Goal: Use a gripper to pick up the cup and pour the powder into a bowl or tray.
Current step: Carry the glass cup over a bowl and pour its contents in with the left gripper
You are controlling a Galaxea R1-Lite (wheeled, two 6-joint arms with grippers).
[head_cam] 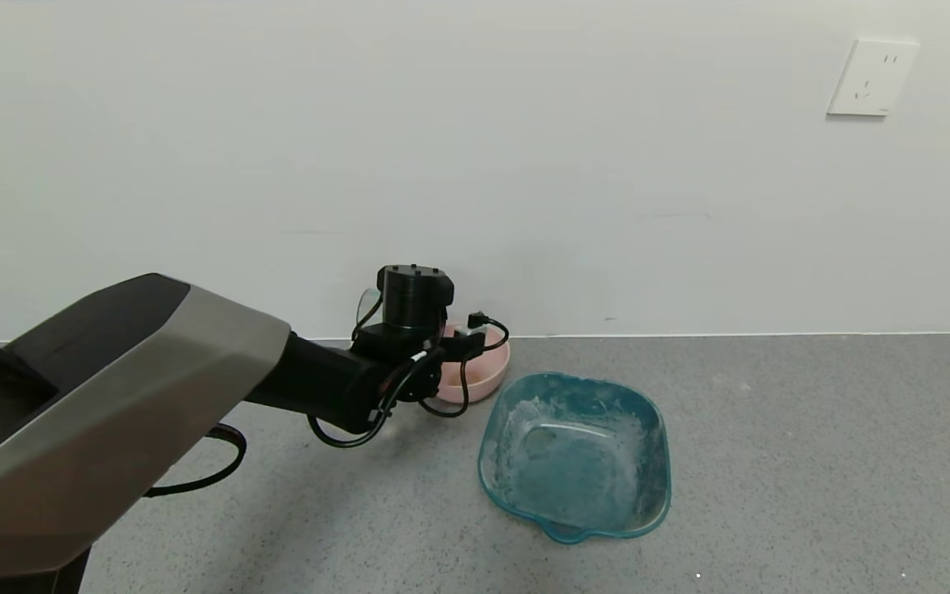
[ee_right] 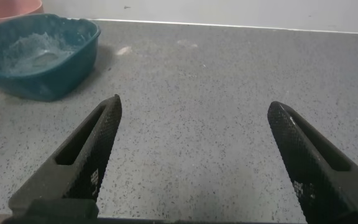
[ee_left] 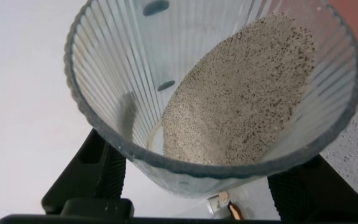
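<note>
My left gripper [head_cam: 388, 318] reaches to the back of the table by the wall, over the near left edge of the pale-pink bowl [head_cam: 483, 375]. It is shut on the clear ribbed cup [head_cam: 366, 304], which is tilted. In the left wrist view the cup [ee_left: 104, 68] fills the picture between the black fingers [ee_left: 101, 180] of the left gripper [ee_left: 207, 186], and a speckled beige heap lies inside it. I can make out powder in it. My right gripper [ee_right: 194, 102] is open and empty, raised over bare table.
A teal translucent squarish tray [head_cam: 660, 462] with white dusting inside stands in front and to the right of the pink bowl. It also shows in the right wrist view [ee_right: 73, 31], with the pink bowl [ee_right: 8, 6] behind it. The white wall runs close behind.
</note>
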